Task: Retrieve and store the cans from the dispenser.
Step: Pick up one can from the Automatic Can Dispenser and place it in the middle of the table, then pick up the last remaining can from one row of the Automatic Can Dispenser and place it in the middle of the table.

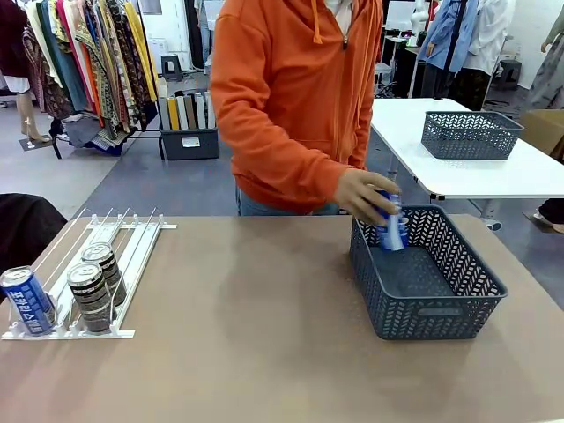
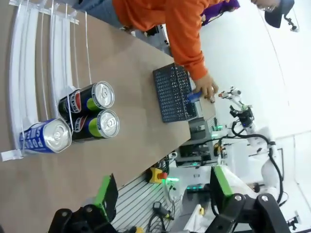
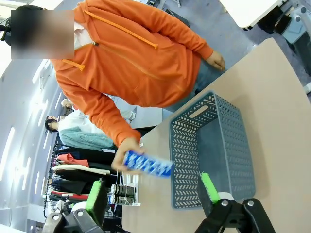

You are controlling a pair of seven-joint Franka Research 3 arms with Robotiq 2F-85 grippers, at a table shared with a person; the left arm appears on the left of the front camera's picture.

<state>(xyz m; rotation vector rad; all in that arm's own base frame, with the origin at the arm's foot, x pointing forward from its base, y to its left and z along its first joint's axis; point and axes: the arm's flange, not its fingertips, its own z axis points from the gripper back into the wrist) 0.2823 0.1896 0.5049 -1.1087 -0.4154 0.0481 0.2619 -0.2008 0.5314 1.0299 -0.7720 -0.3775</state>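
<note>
a person in an orange hoodie (image 1: 291, 97) leans over the brown table (image 1: 264, 344), one hand (image 1: 363, 194) wrapped around a slim blue can (image 1: 392, 229), holding it tilted just inside the far rim of the dark grey mesh basket (image 1: 441, 310) at four o'clock in the front view; whether the can touches the basket floor cannot be told. at eight o'clock on the table the white dispenser (image 1: 132, 251) lies flat, three cans standing upright at its near end: a second blue can (image 1: 26, 301) on the nine o'clock side, a dark banded can (image 1: 91, 295) beside it at the front stop, and another dark can (image 1: 106, 263) close behind that one toward one o'clock. the left gripper (image 2: 163, 191), at six o'clock in its wrist view, hangs with its green-padded fingers spread wide and nothing between them, the three cans well apart from it at ten o'clock. the right gripper (image 3: 151, 194) is likewise splayed and empty, the basket beyond it at two o'clock. a spare basket (image 1: 470, 134) rests on a white table (image 1: 529, 181) at two o'clock behind the person
</note>
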